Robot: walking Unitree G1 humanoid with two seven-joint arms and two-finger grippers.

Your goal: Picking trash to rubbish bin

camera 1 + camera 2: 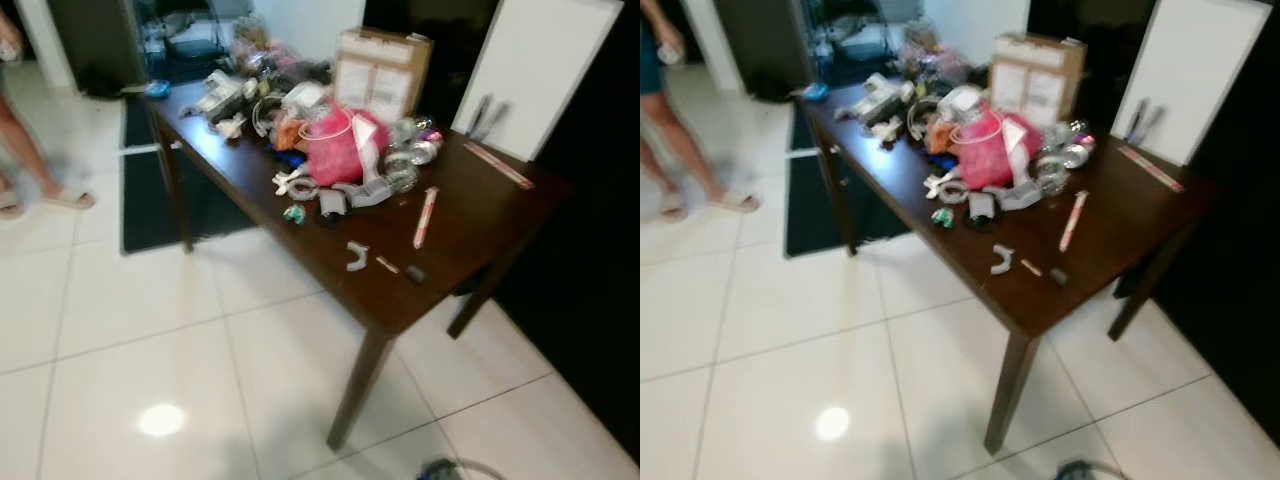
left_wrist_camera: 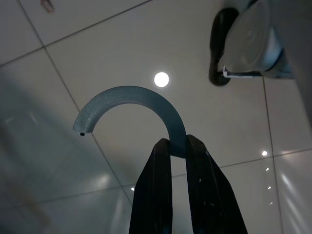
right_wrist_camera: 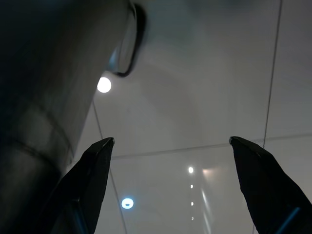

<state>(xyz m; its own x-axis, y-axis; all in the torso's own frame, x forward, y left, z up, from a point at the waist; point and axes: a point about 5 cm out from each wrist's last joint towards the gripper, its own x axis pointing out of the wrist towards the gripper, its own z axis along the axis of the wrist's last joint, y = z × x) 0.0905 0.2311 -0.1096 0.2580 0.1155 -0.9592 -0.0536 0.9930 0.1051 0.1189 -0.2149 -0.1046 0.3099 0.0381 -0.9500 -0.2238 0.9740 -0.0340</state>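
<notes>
White glossy floor tiles (image 1: 130,330) surround a cluttered dark wooden table (image 1: 470,235). Left gripper (image 2: 178,146) pinches a grey curved plastic piece (image 2: 131,100); right gripper (image 3: 170,151) gapes wide.

Home: tiled floor (image 1: 150,330), cluttered table (image 1: 470,225)

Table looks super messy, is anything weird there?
Yes. The dark wooden table carries a jumbled heap: a pink bag, clear plastic bits and a cardboard box, with small scraps near its front edge. The left gripper pinches a curved grey piece above the floor.
</notes>
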